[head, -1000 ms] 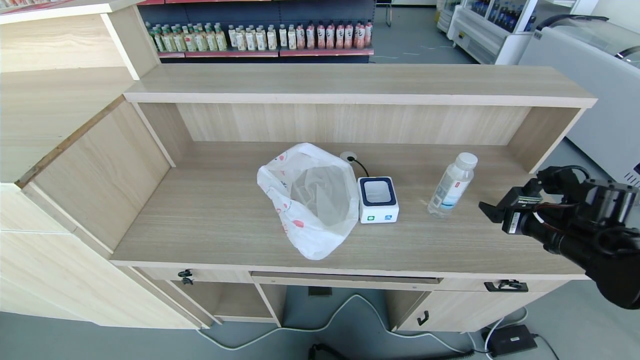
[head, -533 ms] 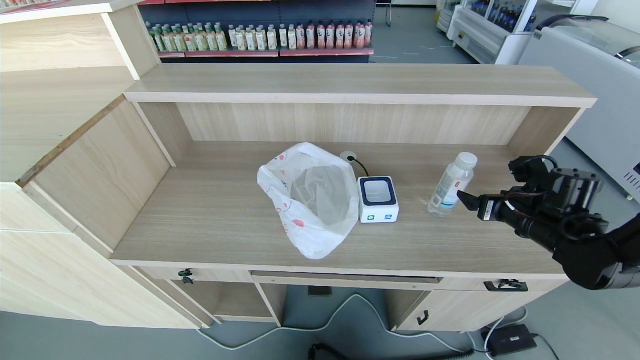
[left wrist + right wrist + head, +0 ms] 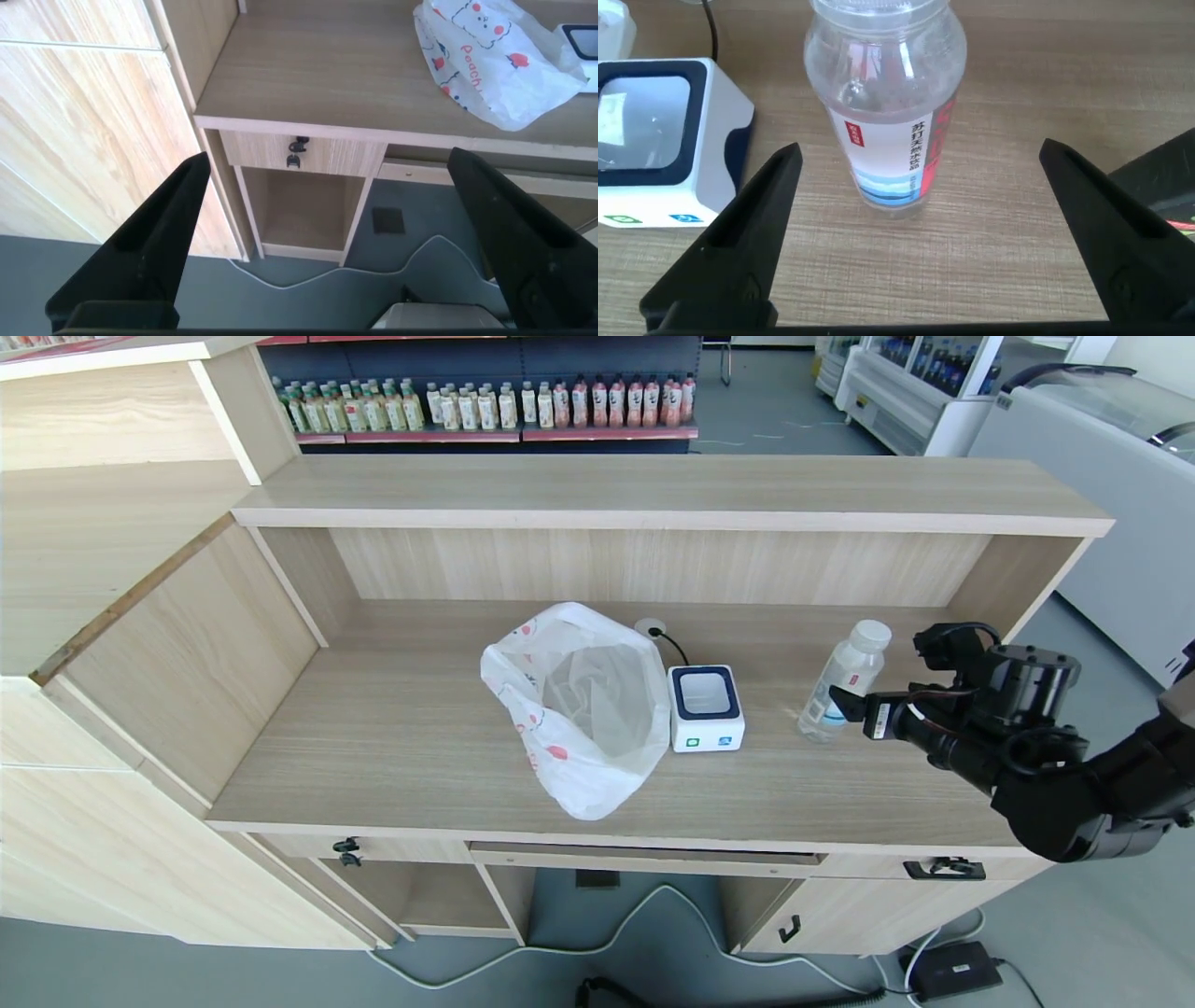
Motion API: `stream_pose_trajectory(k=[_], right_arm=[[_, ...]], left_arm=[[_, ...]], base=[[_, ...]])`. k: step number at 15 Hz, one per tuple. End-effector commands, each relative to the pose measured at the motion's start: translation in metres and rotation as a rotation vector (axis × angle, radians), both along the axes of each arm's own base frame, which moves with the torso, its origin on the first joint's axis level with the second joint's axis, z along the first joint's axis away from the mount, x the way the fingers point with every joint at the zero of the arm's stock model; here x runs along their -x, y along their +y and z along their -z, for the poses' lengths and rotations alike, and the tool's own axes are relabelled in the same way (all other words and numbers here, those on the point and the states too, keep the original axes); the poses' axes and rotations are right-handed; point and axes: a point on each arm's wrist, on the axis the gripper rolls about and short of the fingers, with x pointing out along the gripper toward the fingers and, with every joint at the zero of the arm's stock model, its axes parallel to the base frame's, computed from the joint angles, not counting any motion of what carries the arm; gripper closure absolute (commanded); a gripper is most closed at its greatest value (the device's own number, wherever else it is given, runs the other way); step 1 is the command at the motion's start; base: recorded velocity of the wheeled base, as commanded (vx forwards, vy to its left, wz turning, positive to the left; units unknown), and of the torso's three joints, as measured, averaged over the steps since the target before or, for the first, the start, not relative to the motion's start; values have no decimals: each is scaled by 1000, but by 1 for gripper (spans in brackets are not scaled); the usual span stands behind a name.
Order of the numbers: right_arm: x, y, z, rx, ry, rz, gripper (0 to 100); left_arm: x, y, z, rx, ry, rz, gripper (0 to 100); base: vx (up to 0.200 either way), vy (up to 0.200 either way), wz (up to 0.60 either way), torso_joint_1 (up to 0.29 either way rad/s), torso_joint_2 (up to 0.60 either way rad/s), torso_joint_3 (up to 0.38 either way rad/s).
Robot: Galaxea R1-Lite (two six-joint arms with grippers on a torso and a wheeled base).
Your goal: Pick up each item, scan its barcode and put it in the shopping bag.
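Standing bottle (image 3: pixel 843 683): one, upright, cap up, long axis vertical.
Right gripper (image 3: pixel 920 159): spread wide, empty, facing bottle.
Left gripper (image 3: pixel 327 161): spread, empty.
Shopping bag (image 3: pixel 574 709): one.
Scanner (image 3: pixel 706 707): one.

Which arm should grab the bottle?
Right. The right gripper, open, faces the upright bottle close up. The left gripper hangs low before the counter, on the bag's left side.

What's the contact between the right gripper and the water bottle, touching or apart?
Apart. Right wrist view shows bare counter between the water bottle and each finger of the right gripper.
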Motion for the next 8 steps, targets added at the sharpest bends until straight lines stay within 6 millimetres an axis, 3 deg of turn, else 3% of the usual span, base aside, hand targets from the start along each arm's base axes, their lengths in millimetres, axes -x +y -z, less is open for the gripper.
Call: stream_pose_trajectory(k=[1,8], right_arm=[[-5,0,3,2,1,1,0],[-24,9,10,1,-9,-17,0]], left_arm=[[0,0,0,-1,-1,-1,0],[0,0,0,1,-1,-1,0]], base=[[0,0,0,0,0,0],[0,0,0,0,0,0]])
